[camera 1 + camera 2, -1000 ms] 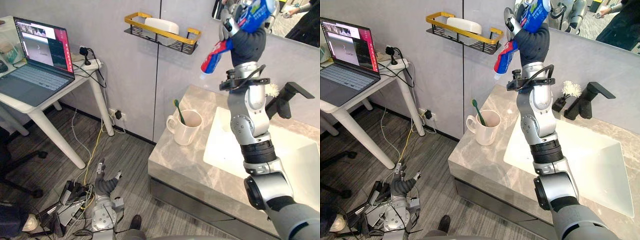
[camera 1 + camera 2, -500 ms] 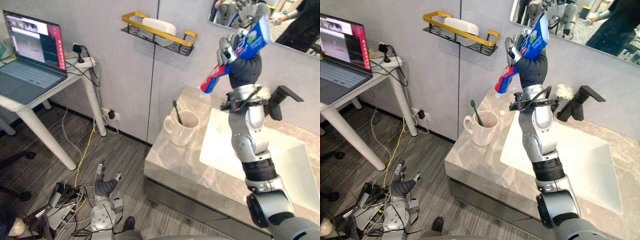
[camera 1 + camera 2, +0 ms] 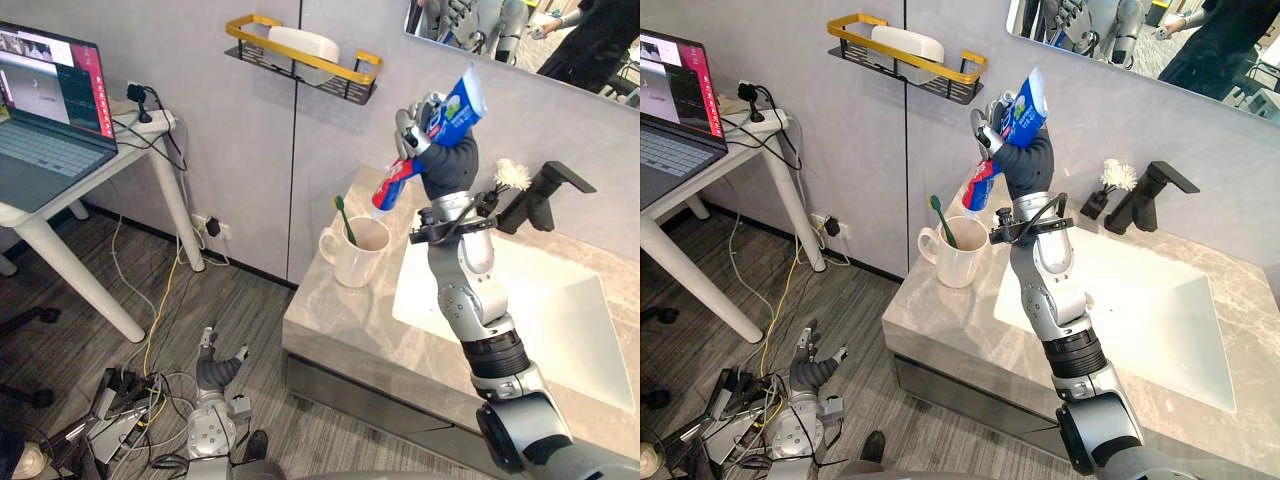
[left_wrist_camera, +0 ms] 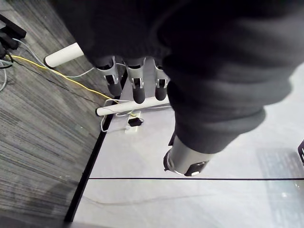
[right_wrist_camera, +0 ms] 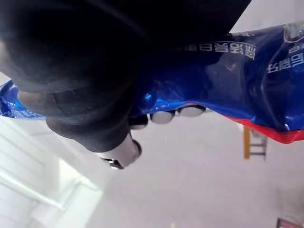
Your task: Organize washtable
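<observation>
Left eye view places the toothpaste tube (image 3: 457,106) in the air over the back left corner of the tabletop (image 3: 335,335), held by the right robot hand (image 3: 446,160). The fingers are curled round the tube's middle and clamp it. In the right wrist view the fingertips (image 5: 164,117) press into the blue side of the tube.

The tube is tilted. Its flat blue end points up toward the wall, and its red and white cap end points down and to the left. The cap end hangs just above the rim of a white mug (image 3: 352,256).

The mug stands upright on the grey marbled tabletop near its left edge, handle turned left. A green toothbrush (image 3: 342,214) leans inside it, head up.

Just right of the mug lies the white sink (image 3: 560,325), sunk into the tabletop. A black faucet (image 3: 545,190) stands at the sink's back edge, with a white flower in a small black vase just beside it.

On the wall above and left of the mug hangs a black shelf with a yellow rail (image 3: 300,64).

An open laptop (image 3: 45,110) stands far to the left.

The left robot hand (image 3: 218,366) hangs low over the floor, its fingers (image 4: 137,86) relaxed, apart and holding nothing.
</observation>
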